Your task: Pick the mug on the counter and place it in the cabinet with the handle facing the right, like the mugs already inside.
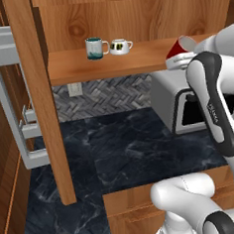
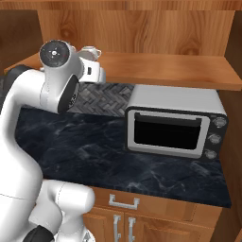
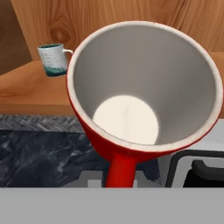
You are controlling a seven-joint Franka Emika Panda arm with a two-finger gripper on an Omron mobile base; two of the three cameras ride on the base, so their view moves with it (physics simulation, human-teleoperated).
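My gripper [image 1: 183,59] clamped on red mug [image 1: 179,48], held tilted at cabinet shelf [image 1: 85,67] right front edge. Advise: level mug, handle rightward, set beside teal-and-white mug [image 1: 95,48].

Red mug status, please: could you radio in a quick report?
Gripper shut on red mug. Mug tilted at shelf edge. Teal mug, white mug stand left.

Grey herringbone backsplash [image 1: 107,95] behind a silver toaster oven [image 2: 172,124].

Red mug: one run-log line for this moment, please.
phase: carry | red mug: held, tilted, at shelf edge | end effector: shut on handle | cabinet: two mugs inside
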